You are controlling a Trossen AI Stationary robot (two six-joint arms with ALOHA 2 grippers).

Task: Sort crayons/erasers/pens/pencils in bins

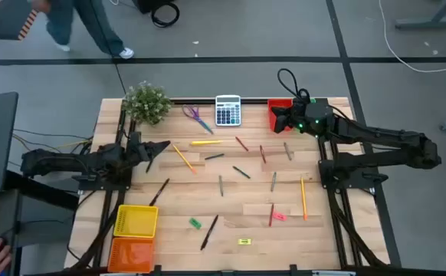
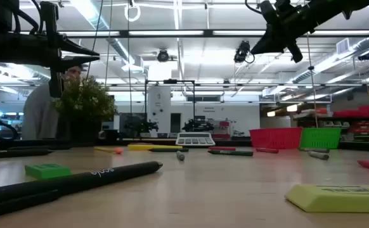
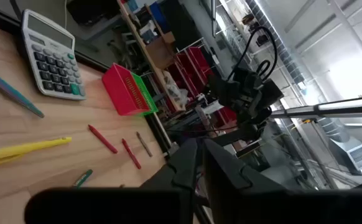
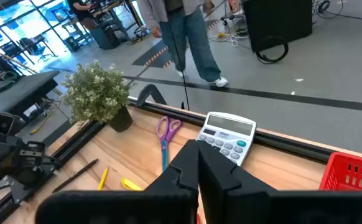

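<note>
we are two dark, near-black jointed arms built of slim tubular links on black frame mounts. our right arm [image 1: 376,142] carries a boxy wrist block with small green lights and a looping black cable, while our left arm [image 1: 85,162] trails thin cables. each gripper ends in two smooth, dark, tapered fingers [image 4: 215,168].

Overhead, table-level and two wrist cameras share the calculator [image 1: 227,110].
</note>
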